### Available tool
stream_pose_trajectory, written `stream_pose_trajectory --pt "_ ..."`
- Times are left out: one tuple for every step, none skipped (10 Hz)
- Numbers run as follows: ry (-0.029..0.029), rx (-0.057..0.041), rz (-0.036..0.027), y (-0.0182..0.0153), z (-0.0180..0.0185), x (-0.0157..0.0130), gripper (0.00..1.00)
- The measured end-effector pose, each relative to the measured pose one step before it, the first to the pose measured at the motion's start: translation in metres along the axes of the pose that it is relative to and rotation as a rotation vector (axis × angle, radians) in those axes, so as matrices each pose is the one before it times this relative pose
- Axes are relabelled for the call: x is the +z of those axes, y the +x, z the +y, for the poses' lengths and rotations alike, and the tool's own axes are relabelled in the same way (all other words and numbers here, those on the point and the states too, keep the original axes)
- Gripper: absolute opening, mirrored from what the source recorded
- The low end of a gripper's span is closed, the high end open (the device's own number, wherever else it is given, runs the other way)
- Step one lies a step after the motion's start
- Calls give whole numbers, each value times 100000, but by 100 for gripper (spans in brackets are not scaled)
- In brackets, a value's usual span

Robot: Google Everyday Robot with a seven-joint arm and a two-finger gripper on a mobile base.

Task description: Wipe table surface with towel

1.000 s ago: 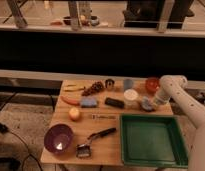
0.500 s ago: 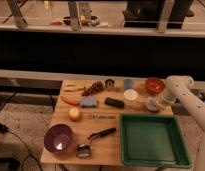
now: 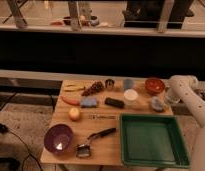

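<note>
1 white arm bends in over the far corner of the desk (image 3: 58, 116) on my right. Its gripper (image 3: 165, 100) sits low there, right against the towel (image 3: 157, 104). The fingers are closed all the way, but from where I stand I cannot tell whether they have a pinch of the cloth or are only pressed beside it. The towel is a pale blue-grey lump lying on the wood. It sits between the red bowl (image 3: 155, 85) behind it and the green tray (image 3: 146, 117) in front, with the white cup (image 3: 130, 95) near it toward the middle of the desk. That is a tight pocket to wipe in. My worry is that a sweep toward the middle would push the towel into the white cup and tip it, or shove the cup into the black block (image 3: 114, 102) beyond. A sweep backward could knock the red bowl toward the edge, and a pull forward could snag the cloth on the tray's rim. If the fingers have only a thin fold, the towel may slip out under drag and leave the gripper scraping bare wood. Too light a press would roll the wad instead of wiping. I'd judge the wiping well under way.
</note>
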State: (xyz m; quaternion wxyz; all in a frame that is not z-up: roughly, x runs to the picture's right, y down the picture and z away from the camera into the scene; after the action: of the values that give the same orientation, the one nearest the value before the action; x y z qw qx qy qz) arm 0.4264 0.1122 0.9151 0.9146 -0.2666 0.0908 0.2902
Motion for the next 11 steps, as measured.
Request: stream_pose_trajectory --pt "277 533 205 -155 -332 153 0" --pt "407 234 94 -282 -363 119 0" --pt "251 41 25 -407 -286 78 0" --pt "236 -230 -181 -543 -210 67 0" --pt "100 -859 -262 -857 -108 134 0" --pt "-116 -514 -40 -410 63 94 0" --pt "-115 -632 -188 -527 81 57 0" --pt "-316 -797 -437 -601 253 206 0" --pt "-613 -691 -559 -686 502 255 0" --pt "-746 -867 -982 -733 563 93 0" --pt "-1080 -878 -741 -410 779 127 0"
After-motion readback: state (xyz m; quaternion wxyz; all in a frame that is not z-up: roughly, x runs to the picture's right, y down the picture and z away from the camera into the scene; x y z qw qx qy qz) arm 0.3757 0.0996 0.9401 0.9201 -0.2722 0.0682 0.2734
